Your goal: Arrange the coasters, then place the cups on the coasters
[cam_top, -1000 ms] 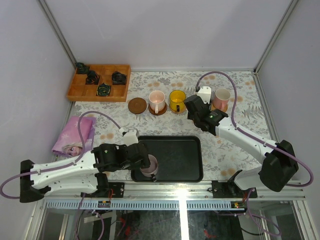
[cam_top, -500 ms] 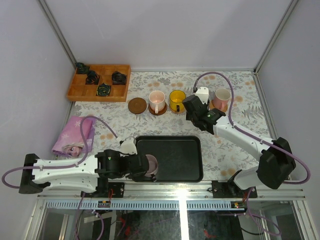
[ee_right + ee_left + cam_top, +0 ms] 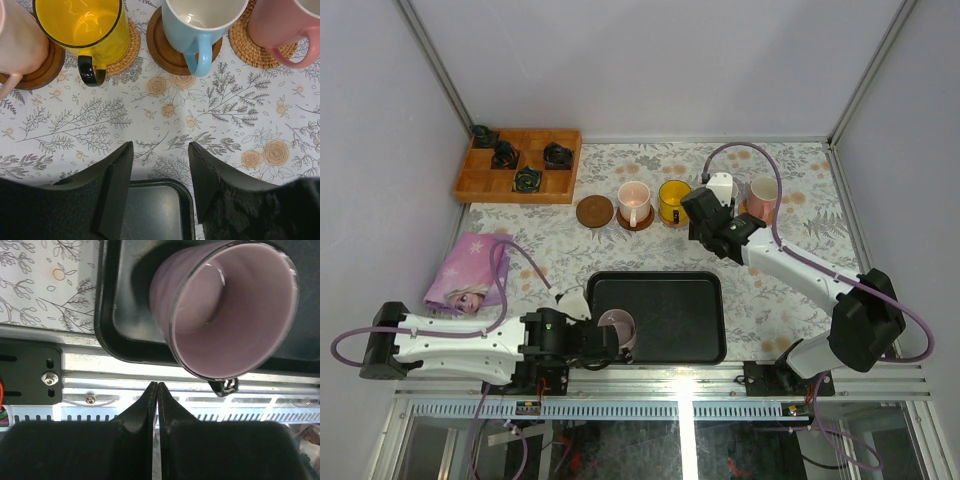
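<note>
Pale grey walls (image 3: 650,70) enclose a table under a white floral-print cloth (image 3: 620,160). The left gripper (image 3: 154,386) is clenched, empty, beside a mauve-grey ceramic mug (image 3: 235,310) in a black rectangular tray (image 3: 670,310). The right gripper (image 3: 160,150) is spread, holding nothing.

Gloss and weave
Glazed mauve cup (image 3: 235,305) and smooth black tray (image 3: 107,315) are gleaming; the woven coaster (image 3: 262,57) is looking rough.

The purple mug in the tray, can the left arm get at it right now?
Probably yes: the left gripper sits right beside the mug with nothing between, but its jaws are shut empty and would need opening first.
</note>
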`<state>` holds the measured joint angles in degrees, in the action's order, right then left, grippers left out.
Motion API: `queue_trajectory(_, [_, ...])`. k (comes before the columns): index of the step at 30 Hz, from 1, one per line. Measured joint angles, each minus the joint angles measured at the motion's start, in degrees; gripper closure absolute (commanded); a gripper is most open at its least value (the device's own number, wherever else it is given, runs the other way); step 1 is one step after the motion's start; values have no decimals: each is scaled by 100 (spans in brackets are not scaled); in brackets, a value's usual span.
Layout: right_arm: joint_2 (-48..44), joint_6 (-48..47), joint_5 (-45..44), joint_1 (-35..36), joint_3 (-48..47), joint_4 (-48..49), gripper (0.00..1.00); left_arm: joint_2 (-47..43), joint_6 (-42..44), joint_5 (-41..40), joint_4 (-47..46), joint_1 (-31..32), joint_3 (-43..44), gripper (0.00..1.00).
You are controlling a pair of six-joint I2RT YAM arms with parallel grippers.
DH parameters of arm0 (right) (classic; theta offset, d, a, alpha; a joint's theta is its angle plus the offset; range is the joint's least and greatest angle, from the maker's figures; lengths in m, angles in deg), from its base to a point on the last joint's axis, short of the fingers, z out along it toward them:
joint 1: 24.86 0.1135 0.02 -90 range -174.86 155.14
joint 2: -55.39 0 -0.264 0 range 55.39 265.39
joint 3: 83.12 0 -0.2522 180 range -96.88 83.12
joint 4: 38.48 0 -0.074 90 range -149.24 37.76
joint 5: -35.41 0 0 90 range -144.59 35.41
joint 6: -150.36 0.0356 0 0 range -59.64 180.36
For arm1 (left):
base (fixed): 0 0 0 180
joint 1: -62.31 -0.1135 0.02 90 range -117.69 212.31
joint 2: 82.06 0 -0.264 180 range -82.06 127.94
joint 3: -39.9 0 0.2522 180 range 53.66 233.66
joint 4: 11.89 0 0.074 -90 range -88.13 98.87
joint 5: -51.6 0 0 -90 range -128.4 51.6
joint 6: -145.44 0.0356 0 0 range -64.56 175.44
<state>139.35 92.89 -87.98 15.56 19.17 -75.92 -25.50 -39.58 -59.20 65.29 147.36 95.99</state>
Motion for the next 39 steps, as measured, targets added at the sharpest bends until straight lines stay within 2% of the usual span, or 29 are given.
queue_trajectory(4, [50,0,11,0,-52,-11,45,-44,-74,0,-28,2,-278,90])
queue_trajectory(8, [48,-2,13,0,-105,-35,45,-133,85,-13,-129,-177,-457,89])
queue_trajectory(11, [50,-7,11,0,-157,-90,45,-131,439,-2,-380,-595,-579,88])
queue_trajectory(25, [50,0,7,0,-188,-133,44,632,3147,133,-2063,-2811,-776,87])
queue_trajectory(33, [52,33,4,0,-212,-164,45,1694,4741,365,-3053,-3488,-619,87])
queue_trajectory(39, [52,74,-2,0,-330,-264,45,2505,5591,588,-3757,-3696,157,87])
